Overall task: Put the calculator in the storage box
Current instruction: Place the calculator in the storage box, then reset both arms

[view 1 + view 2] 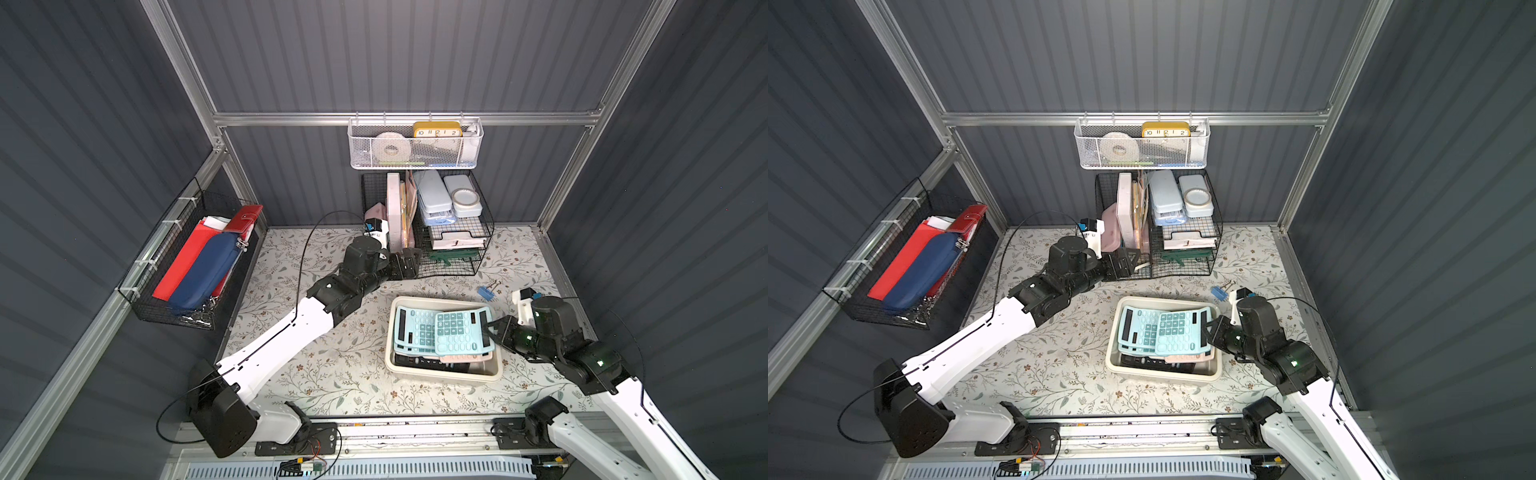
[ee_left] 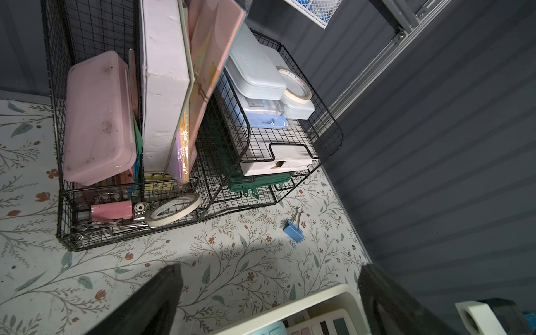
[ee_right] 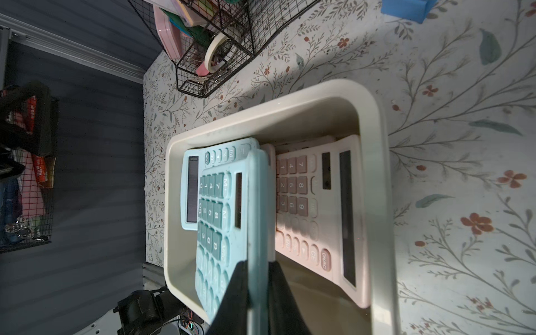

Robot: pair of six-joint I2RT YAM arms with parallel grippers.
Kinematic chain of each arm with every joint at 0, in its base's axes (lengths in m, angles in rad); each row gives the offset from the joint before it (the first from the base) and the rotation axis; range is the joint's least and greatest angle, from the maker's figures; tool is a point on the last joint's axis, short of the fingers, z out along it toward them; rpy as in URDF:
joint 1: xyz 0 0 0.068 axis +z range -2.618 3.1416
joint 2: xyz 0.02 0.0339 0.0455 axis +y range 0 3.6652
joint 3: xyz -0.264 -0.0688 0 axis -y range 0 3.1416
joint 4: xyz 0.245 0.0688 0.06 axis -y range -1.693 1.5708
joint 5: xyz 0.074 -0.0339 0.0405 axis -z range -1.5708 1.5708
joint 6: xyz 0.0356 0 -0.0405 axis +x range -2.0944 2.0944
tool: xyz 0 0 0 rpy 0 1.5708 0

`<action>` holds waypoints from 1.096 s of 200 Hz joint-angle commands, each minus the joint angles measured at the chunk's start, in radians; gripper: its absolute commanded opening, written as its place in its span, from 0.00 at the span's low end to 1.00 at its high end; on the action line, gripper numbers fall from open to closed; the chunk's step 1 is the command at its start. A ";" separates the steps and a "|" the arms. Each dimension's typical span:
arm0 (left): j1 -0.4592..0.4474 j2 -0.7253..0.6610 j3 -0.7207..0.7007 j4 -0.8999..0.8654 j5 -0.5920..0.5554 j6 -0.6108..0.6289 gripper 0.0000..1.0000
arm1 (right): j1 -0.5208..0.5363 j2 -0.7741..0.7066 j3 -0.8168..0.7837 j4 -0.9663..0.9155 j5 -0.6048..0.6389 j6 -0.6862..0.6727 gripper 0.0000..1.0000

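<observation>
**Calculator pinched over the box**

The right gripper (image 1: pixel 491 328) pinches the calculator (image 1: pixel 459 332) by its edge. It sits tilted within the rim of the box (image 1: pixel 440 375), over other calculators (image 1: pixel 411 328). A blue clip (image 1: pixel 485 293) lies beyond on the table (image 1: pixel 332 374). Farther back, the left gripper (image 1: pixel 412 258) stands spread and empty beside the wire rack (image 1: pixel 457 266).

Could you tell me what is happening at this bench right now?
The right gripper is shut on the edge of a teal plastic calculator, holding it tilted over the cream-beige rectangular plastic storage box, above a light-blue calculator and a pink calculator already lying there. It has not let go. The left gripper is open and empty, near the black wire-grid organiser at the back.
</observation>
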 commanded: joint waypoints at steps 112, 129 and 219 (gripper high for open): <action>0.011 -0.022 -0.045 0.033 0.051 -0.029 0.99 | 0.006 0.004 -0.078 0.081 0.088 -0.006 0.31; 0.011 -0.018 -0.044 0.032 0.056 -0.031 0.99 | 0.005 0.008 -0.057 0.057 0.121 -0.025 0.36; 0.011 -0.033 -0.017 -0.051 -0.005 -0.042 0.99 | 0.003 0.016 0.064 -0.013 0.175 -0.139 0.50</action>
